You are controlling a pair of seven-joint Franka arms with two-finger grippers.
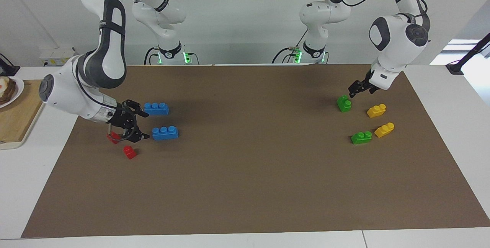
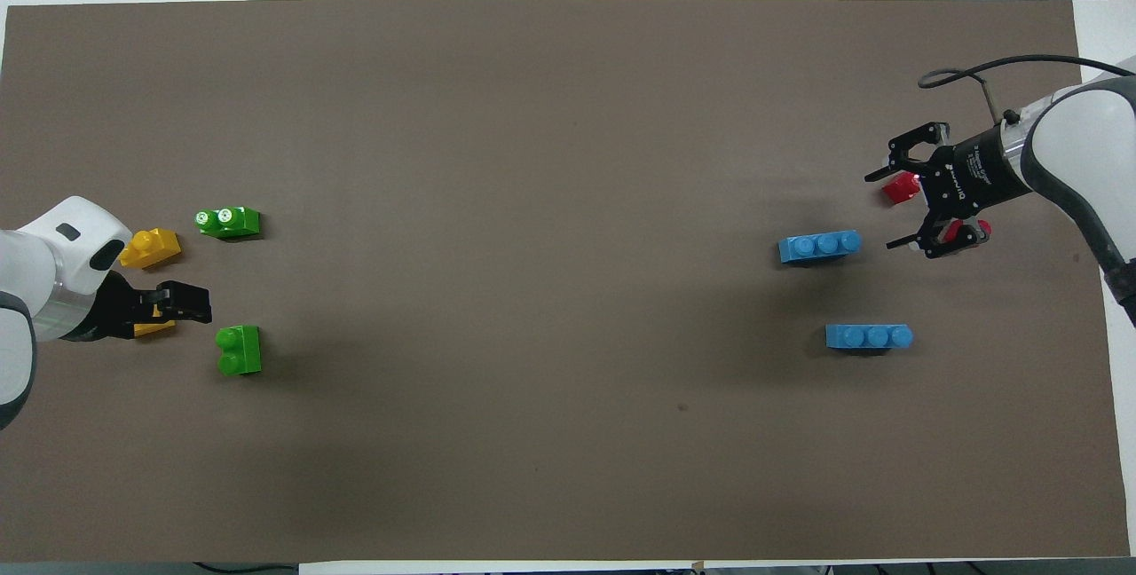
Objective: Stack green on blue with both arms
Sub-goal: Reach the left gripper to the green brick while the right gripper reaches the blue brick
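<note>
Two green two-stud bricks lie toward the left arm's end: one nearer to the robots, one farther. My left gripper hangs well above the table just beside the nearer green brick, not holding it. Two blue three-stud bricks lie toward the right arm's end: one nearer, one farther. My right gripper is open and empty, raised beside the blue bricks, its jaws pointing at them.
Two yellow bricks lie beside the green ones; the left gripper partly covers one in the overhead view. Two small red bricks lie by the right gripper. A wooden board with a plate stands off the mat's end.
</note>
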